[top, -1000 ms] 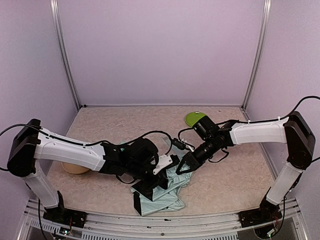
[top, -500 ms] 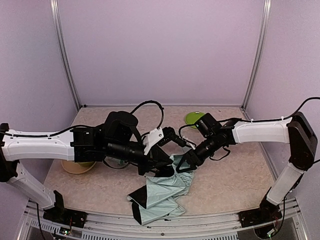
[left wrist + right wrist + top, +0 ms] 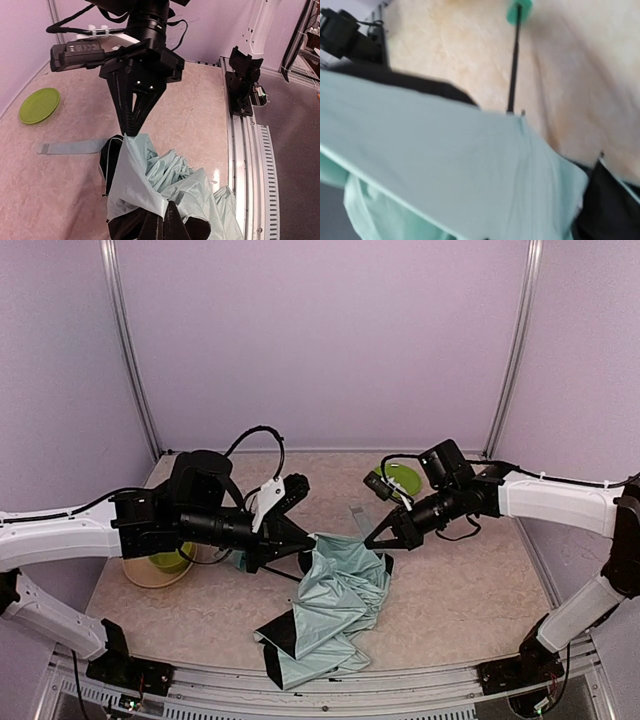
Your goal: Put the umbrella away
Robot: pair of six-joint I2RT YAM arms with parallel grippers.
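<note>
Marbled worktop (image 3: pixel 455 590): left claw (image 3: pixel 295 543) and right claw (image 3: pixel 377 540) pinch the umbrella (image 3: pixel 335 602), straightening its canopy; gathering folds probably comes next.

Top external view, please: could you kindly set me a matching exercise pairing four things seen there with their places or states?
1. umbrella
2. plate
3. green bowl
4. right pincer

a. far back, right of centre
b. shut on the mint fabric's edge
c. crumpled in the middle, top edge lifted
d. far left

Pairs: 1-c, 2-a, 3-d, 4-b
</note>
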